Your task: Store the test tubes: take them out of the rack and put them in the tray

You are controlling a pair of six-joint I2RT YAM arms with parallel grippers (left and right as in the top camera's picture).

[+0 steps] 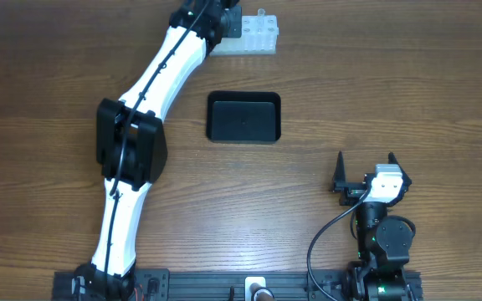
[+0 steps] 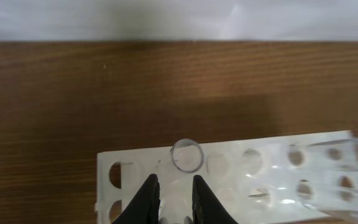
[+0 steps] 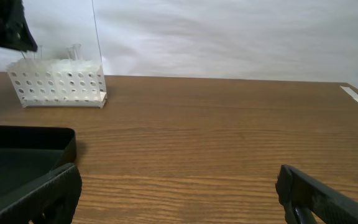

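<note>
Item: left gripper (image 2: 174,184), poised over the near edge of the rack (image 2: 260,180); its fingers (image 2: 146,198) stand a narrow gap apart with nothing pinched between them. Just beyond the fingertips we see one clear test tube (image 2: 186,155), upright in a hole of the rack's far row, its open rim facing up. We note the neighbouring holes in the left wrist view as round openings, and we cannot tell their contents. From above, the white rack (image 1: 253,38) sits at the far edge of the wooden table (image 1: 408,84), the left arm stretched across to it. The black tray (image 1: 243,121) lies nearer the arm bases, apart from the rack, with nothing in it. Item: right gripper (image 1: 366,170), low over the table near its own base, well apart from tray and rack, its fingers spread wide and holding nothing.
</note>
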